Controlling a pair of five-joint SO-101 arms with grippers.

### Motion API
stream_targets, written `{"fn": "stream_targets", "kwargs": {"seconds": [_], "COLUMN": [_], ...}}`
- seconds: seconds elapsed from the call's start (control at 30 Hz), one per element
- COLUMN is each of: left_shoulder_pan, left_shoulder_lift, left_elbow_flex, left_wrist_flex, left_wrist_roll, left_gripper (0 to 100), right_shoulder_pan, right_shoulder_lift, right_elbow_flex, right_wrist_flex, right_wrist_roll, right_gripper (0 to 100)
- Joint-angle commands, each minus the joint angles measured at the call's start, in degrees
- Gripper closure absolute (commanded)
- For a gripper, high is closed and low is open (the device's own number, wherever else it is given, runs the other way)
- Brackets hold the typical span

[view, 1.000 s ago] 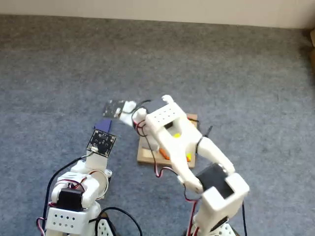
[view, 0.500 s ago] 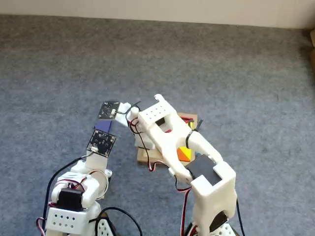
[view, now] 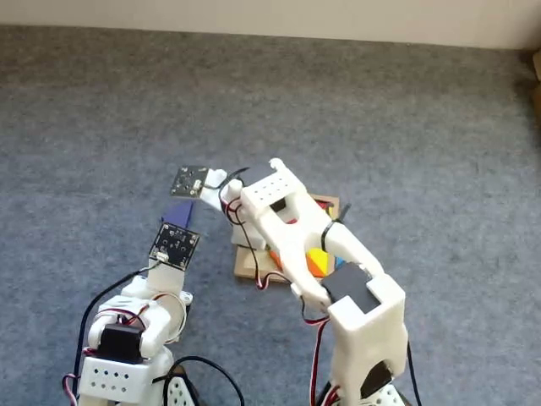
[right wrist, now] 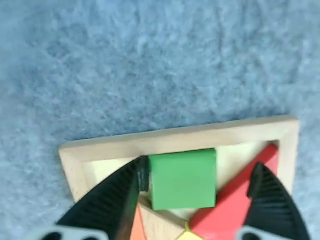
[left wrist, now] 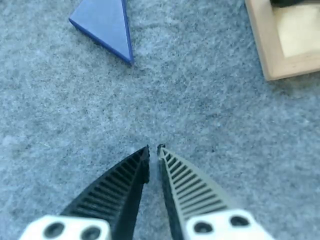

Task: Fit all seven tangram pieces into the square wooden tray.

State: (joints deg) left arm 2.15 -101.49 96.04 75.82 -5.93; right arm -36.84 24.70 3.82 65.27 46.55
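In the right wrist view my right gripper [right wrist: 200,172] is open and straddles a green square [right wrist: 183,178] lying along the middle of one side of the square wooden tray [right wrist: 175,136]. One black finger touches the square's side; the other stands apart over a red piece [right wrist: 235,200]. An orange piece [right wrist: 137,225] shows beside them. From above, orange and yellow pieces [view: 317,260] lie in the tray [view: 247,269] under the right arm [view: 296,228]. A blue triangle [left wrist: 105,22] lies on the carpet outside the tray. My left gripper [left wrist: 153,149] is shut and holds nothing, hovering over carpet short of the triangle.
Grey carpet covers the whole floor around the tray. The blue triangle [view: 177,211] lies between the left arm [view: 135,330] and the right arm's wrist camera board [view: 190,179]. A tray corner [left wrist: 265,55] is off to the side of the left gripper.
The right arm has swung slightly leftward over the tray, uncovering more of the orange and yellow pieces. Its wrist board has shifted slightly left and away. The left arm has kept still.
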Motion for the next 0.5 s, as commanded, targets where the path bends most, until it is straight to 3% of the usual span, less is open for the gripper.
{"fn": "stream_targets", "kwargs": {"seconds": [0.0,0.47], "left_shoulder_pan": [0.7,0.7], "left_shoulder_lift": [-3.1,-3.1], "left_elbow_flex": [1.2,1.2], "left_wrist_flex": [0.2,0.2], "left_wrist_roll": [0.0,0.0], "left_gripper": [95,95], "right_shoulder_pan": [3.4,3.6], "right_shoulder_lift": [1.7,1.5], "right_elbow_flex": [-0.3,-3.2], "right_wrist_flex": [-0.9,3.6], "right_wrist_roll": [0.4,-0.2], "right_gripper": [78.5,86.9]}}
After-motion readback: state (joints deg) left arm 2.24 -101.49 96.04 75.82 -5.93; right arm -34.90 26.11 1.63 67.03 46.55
